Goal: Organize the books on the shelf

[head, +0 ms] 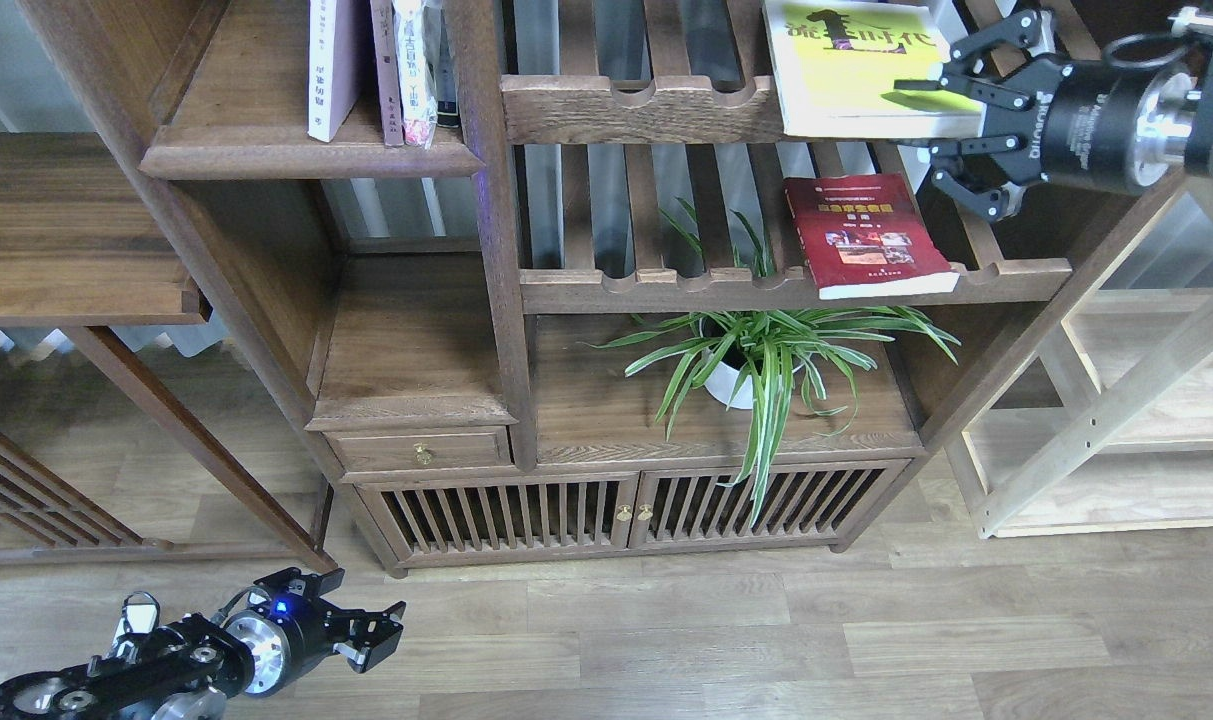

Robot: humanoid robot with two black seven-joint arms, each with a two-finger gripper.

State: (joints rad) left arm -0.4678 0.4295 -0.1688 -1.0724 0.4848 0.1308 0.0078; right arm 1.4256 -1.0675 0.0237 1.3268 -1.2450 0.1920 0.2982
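The yellow-green book (851, 65) lies flat on the upper slatted rack at top right. My right gripper (921, 118) is at its right edge, closing, one finger over the cover and one below the book. The red book (866, 235) lies flat on the lower slatted rack. The pale lavender book (331, 70) stands on the dark-brown shelf (266, 155) at top left, beside a few other upright books. Low over the floor at bottom left, my left gripper (374, 632) is open and holds nothing.
A spider plant (766, 360) in a white pot stands under the red book. Below it are a cabinet with slatted doors (626, 515) and a small drawer (421, 450). A pale wood unit (1126, 430) stands to the right, a dark side table (66, 240) to the left.
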